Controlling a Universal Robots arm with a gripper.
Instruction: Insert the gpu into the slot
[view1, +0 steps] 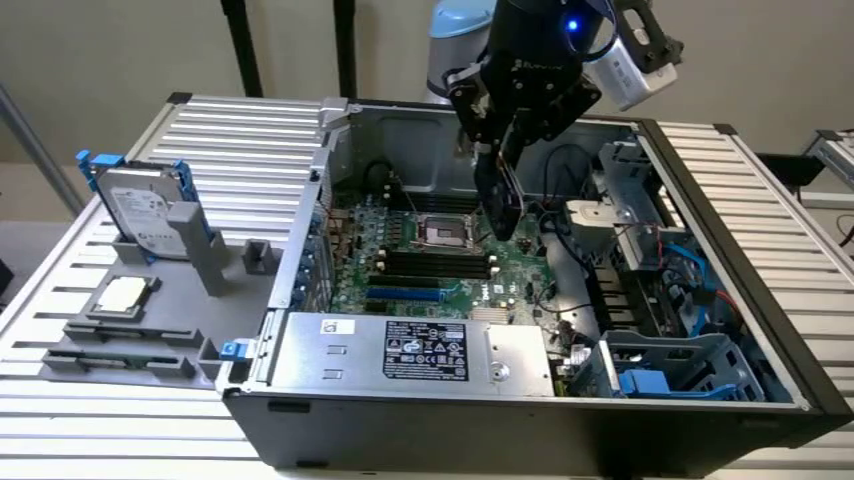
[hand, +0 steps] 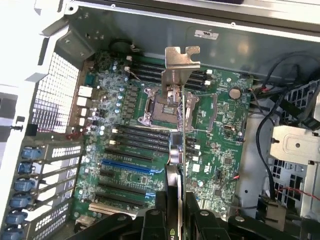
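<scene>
Found the computer case (view1: 534, 440) lying open on the slatted table (view1: 240, 130), green motherboard (view1: 354, 262) inside. Saw the claw (view1: 497, 170) pinching the gpu (hand: 180, 65) on edge over the board, by the CPU socket (view1: 443, 233). Noted the blue slot (view1: 404, 296) bare, apart from the card, toward the power supply (view1: 400, 350).

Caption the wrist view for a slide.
Gripper holds the gpu edge-on over the motherboard, not yet in the blue slot.
</scene>
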